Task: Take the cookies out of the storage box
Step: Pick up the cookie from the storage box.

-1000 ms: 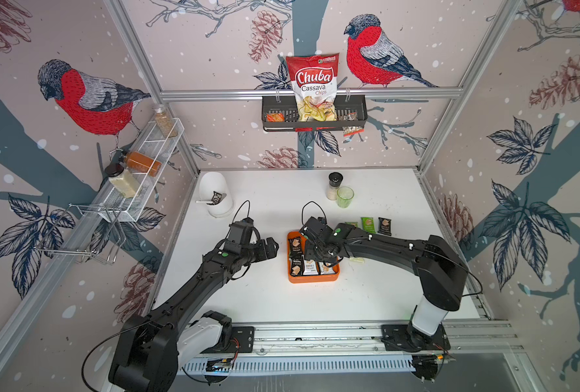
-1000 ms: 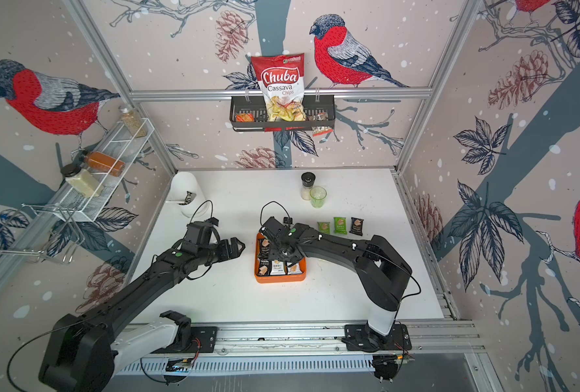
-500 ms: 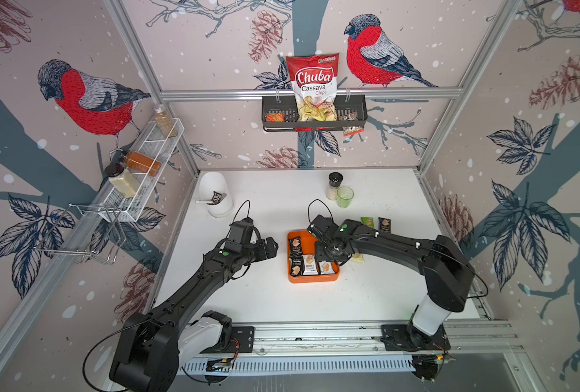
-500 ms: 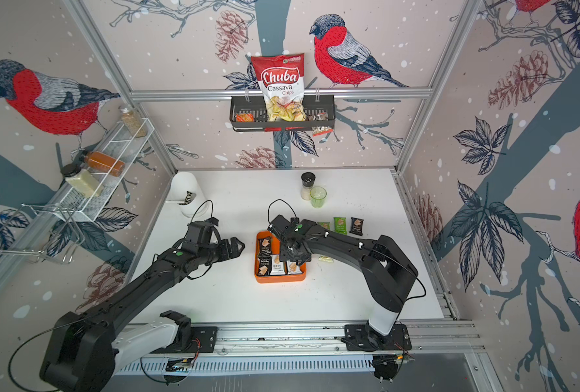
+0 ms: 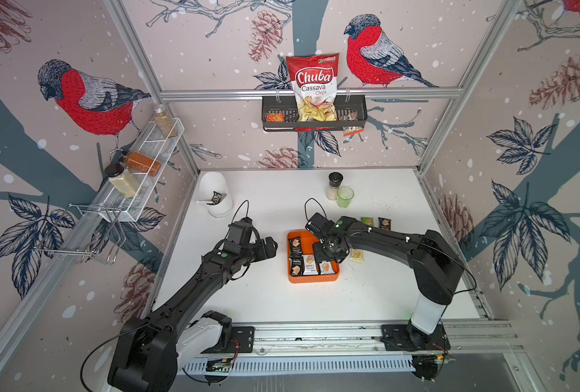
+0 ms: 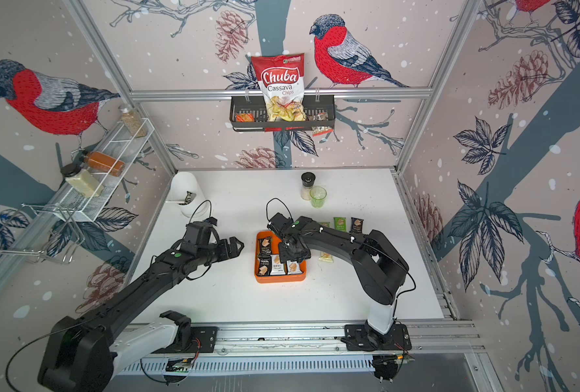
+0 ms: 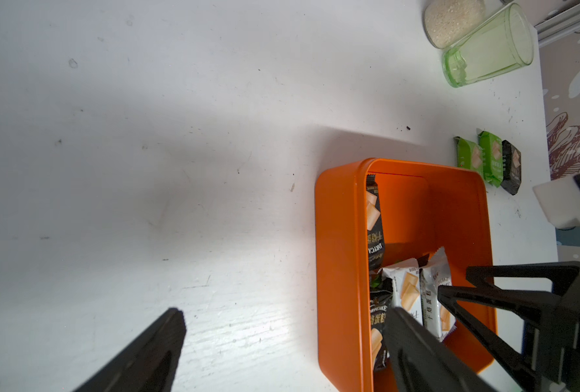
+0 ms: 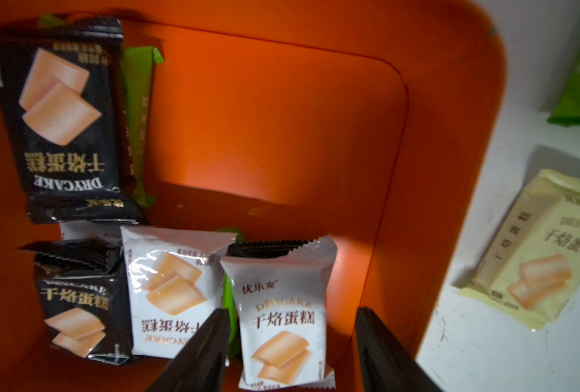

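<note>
Toward the front edge of the table [image 5: 281, 305], near its middle: storage box [image 5: 312, 279], orange, low-walled. Holds cookies [image 6: 276, 264] crowded along its near and left walls: two white packets [image 8: 169, 288] side by side at the near wall, black packets [image 8: 58, 112] to their left and farther along the left wall, green edges showing from beneath. Leaves the far right part of its floor bare.

Over the near right part of the box: right gripper [image 8: 292, 339], pointing down, jaws spread partway and gripping nothing. Straddles the rightmost white packet [image 8: 281, 315], one finger [image 8: 210, 349] at its edge, orange floor showing between the packet and the opposite finger.

Left of the box, over bare table: left gripper [image 5: 269, 246], jaws spread wide, empty, tips close by the left wall without touching it.

Just beside the box's right wall, flat on the table: pale yellow packet [image 5: 356, 255].

Farther back, beyond the box's far right corner: two green packets [image 7: 470, 157] and a lone black packet [image 7: 511, 166], close together in a row.

Farther still, toward the far edge: green glass [image 5: 345, 196] just beside a black-capped jar [image 5: 334, 185].
</note>
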{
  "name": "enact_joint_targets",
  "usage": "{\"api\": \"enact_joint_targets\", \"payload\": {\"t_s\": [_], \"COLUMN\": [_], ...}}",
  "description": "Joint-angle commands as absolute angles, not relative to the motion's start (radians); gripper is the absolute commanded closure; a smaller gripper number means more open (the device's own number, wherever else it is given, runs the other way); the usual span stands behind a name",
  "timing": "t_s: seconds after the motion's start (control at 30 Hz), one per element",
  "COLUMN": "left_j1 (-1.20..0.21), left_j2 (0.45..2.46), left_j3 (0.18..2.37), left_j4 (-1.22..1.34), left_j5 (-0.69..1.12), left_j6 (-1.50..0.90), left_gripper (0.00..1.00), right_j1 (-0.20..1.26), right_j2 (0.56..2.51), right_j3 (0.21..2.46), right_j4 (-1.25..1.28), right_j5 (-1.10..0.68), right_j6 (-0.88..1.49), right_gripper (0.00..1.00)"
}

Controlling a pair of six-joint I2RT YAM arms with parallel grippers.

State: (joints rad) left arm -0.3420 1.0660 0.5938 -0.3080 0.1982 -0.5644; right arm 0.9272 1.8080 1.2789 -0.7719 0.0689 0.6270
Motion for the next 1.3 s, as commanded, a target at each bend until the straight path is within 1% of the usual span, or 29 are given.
{"api": "enact_joint_targets", "payload": {"t_s": [0.0,0.53,0.63,0.8,0.9,1.27], "left_j1": [-0.341,-0.341,-0.341,-0.341,-0.342,-0.339], "left_j2": [1.058,1.039,1.037,1.033,1.032,1.046], "left_j3": [0.586,0.594,0.596,0.600,0.600,0.607], "left_j4": [-0.322,-0.345,-0.350,-0.351,-0.350,-0.331], "left_j5": [0.184,0.174,0.170,0.162,0.162,0.180], "left_j6": [-0.574,-0.562,-0.559,-0.552,-0.546,-0.531], "left_gripper": [0.04,0.04,0.04,0.04,0.04,0.04], "right_j1": [0.924,0.916,0.916,0.914,0.913,0.911], "right_j2": [1.816,1.862,1.865,1.859,1.853,1.804], "right_j3": [1.281,1.249,1.249,1.257,1.268,1.365], "right_j4": [-0.788,-0.717,-0.710,-0.710,-0.714,-0.729], "right_j5": [0.045,0.019,0.020,0.026,0.035,0.067], "right_j6": [0.589,0.591,0.595,0.603,0.612,0.648], "right_gripper": [0.36,0.37,0.40,0.53,0.58,0.59]}}
